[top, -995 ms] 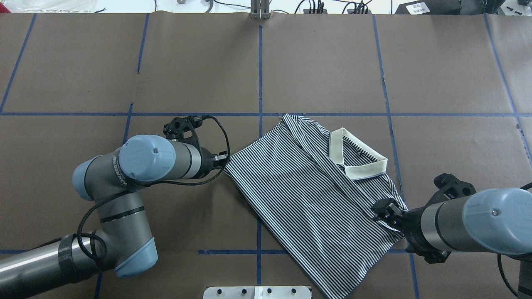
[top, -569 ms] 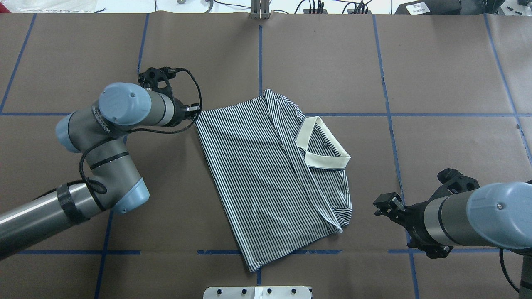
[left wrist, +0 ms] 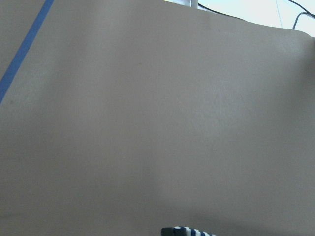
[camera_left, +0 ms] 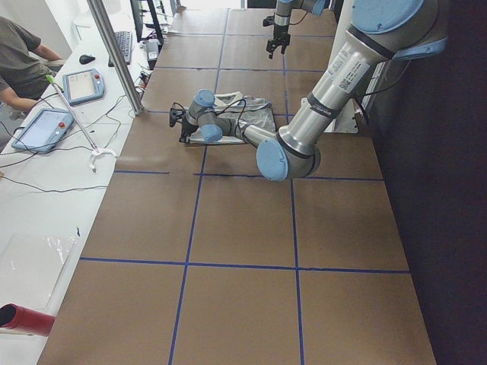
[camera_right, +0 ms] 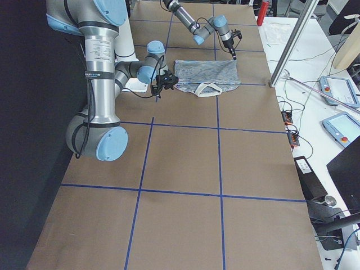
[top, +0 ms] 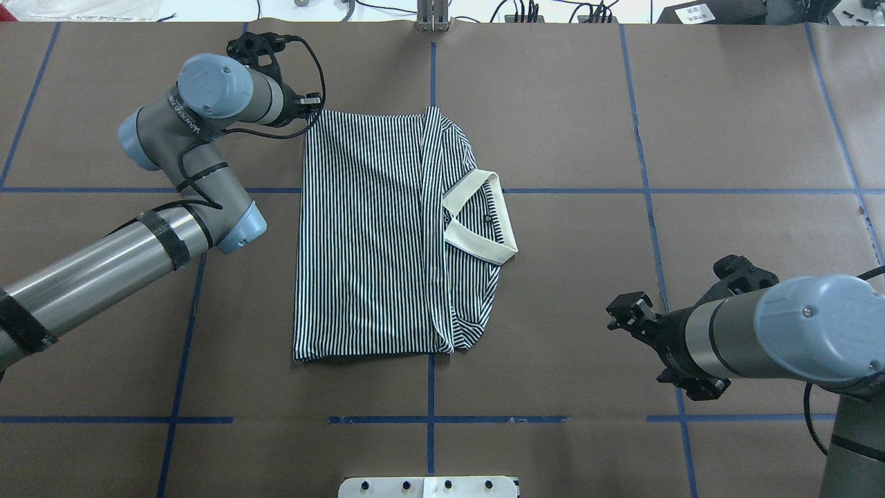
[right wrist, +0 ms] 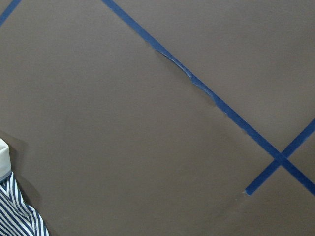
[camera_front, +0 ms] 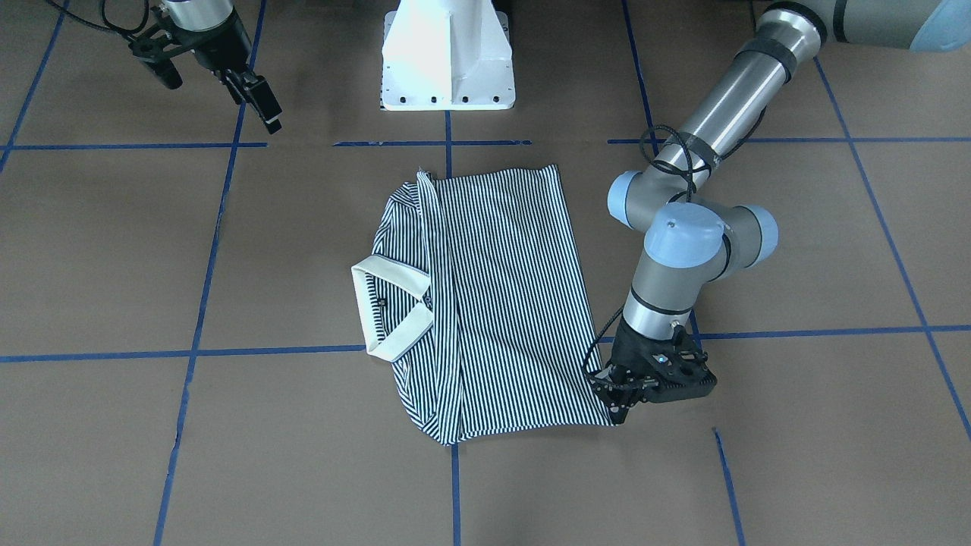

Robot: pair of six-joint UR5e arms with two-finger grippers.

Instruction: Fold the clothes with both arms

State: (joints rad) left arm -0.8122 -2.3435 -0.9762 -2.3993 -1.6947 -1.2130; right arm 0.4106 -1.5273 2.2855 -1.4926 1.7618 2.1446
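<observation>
Looking at the striped polo shirt [top: 366,235] lying flat around the middle of the brown worktop [top: 553,104], folded in on itself lengthwise with the cream collar [top: 480,218] sticking out toward the robot's right. Got the left claw [top: 312,111] pinched shut on the shirt's far left corner, down low by the worktop. Can see the right claw [top: 626,315] well apart from the shirt, hovering over bare paper near a blue tape line [top: 650,207], fingers wide open, holding nothing.
</observation>
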